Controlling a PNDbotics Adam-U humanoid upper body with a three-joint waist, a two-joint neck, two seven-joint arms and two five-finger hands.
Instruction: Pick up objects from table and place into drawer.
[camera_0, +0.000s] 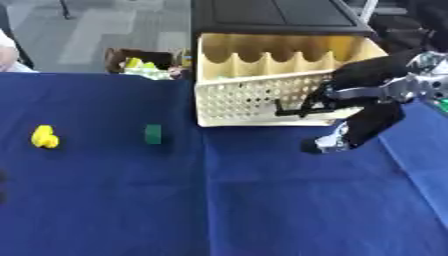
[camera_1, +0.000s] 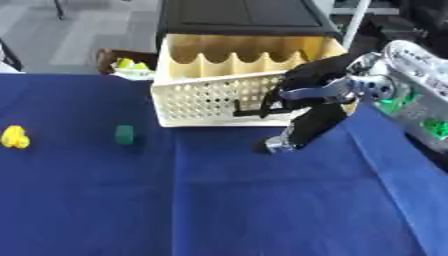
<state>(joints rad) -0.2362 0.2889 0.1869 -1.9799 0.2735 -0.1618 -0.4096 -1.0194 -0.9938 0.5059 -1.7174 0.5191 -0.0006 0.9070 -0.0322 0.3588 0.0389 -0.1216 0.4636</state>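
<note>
- At 3 o'clock, right hand (camera_1: 317, 107) is hovering by drawer (camera_0: 262, 97) front w/ fingers spread, nothing held.
- Duck (camera_0: 44, 136) & green block (camera_0: 153, 134) are sitting at 9 o'clock, unpicked.

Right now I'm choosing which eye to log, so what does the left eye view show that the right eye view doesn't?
The left eye view shows more of a pale sleeve at its left edge. The right eye view shows more of the silver forearm with green lights. Both share the yellow toy, green block, cream drawer and right hand, fingers extended at the drawer front.
</note>
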